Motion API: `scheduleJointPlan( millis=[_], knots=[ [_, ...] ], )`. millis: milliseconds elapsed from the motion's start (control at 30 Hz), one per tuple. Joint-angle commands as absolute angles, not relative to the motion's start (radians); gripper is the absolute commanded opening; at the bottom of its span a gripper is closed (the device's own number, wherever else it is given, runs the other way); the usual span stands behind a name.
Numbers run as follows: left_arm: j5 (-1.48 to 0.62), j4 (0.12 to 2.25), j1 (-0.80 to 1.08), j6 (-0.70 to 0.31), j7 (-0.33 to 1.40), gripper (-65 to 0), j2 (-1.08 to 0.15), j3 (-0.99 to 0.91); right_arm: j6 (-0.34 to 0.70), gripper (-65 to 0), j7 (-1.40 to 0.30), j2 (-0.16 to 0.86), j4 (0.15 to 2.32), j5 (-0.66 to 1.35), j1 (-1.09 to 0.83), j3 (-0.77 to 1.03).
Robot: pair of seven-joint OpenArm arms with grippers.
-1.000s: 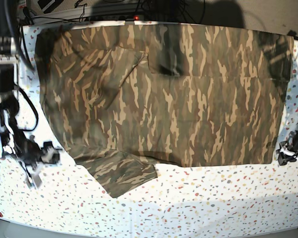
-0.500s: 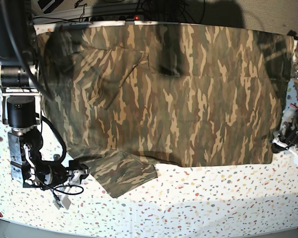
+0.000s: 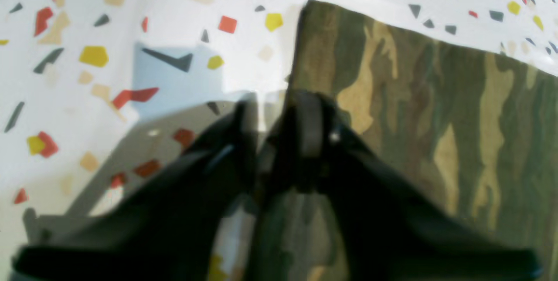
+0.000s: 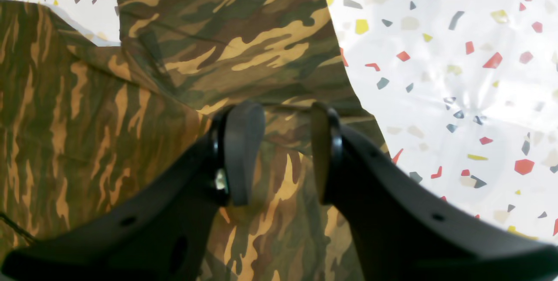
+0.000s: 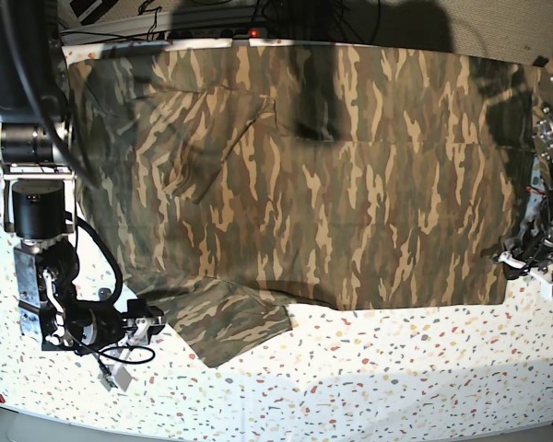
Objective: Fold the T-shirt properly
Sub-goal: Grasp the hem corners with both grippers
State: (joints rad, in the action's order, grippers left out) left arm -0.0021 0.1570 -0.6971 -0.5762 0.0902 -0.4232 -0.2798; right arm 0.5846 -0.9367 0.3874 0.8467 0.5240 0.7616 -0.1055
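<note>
The T-shirt [image 5: 304, 175] lies spread flat on the speckled worktop [image 5: 396, 368], long axis running left to right across the base view, one sleeve jutting out at lower left. The right end effector [image 4: 277, 150], jaws spread, hovers near the base of that sleeve. The left end effector [image 3: 279, 137], at the frame's right edge, sits at the hem corner, fingers drawn nearly together; whether cloth is pinched cannot be told.

White speckled table cover [image 5: 369, 368]; black cables [image 5: 157, 14] behind.
</note>
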Motion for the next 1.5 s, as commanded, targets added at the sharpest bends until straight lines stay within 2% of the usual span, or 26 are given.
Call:
scheduleJointPlan(
  millis=[0,200,400,900,1167,1300,1467],
  knots=[
    [0.011,0.157,-0.709,-0.605,0.155,-56.4,-0.411,-0.278,0.592,-42.6,-0.921,0.396,0.863,0.535,0.804,-0.100],
    [0.011,0.157,-0.709,-0.663,0.186,-56.5,-0.407,-0.278,0.592,-42.6,-0.917,0.396,0.863,0.535,0.803,-0.100],
    [0.010,0.157,-0.709,-0.685,0.123,-42.7,-0.413,-0.278,0.592,-42.6,-0.918,0.396,0.863,0.534,0.803,-0.100],
    [-0.035,0.157,-0.760,-0.685,0.066,-42.8,-0.495,-0.278,0.593,-42.7,-0.945,0.395,0.863,0.535,0.802,-0.101],
    [-0.031,0.157,-0.778,-0.698,0.079,-42.8,-0.485,-0.278,0.595,-42.7,-0.958,0.360,0.863,0.533,0.800,-0.101],
    [0.000,0.157,-0.773,-0.698,0.077,-42.8,-0.477,-0.278,0.595,-42.7,-0.966,0.347,0.863,0.532,0.801,-0.101],
    [0.080,0.157,-0.759,-0.651,0.031,-42.8,-0.476,-0.278,0.595,-42.7,-0.970,0.344,0.863,0.531,0.801,-0.101]
  ],
)
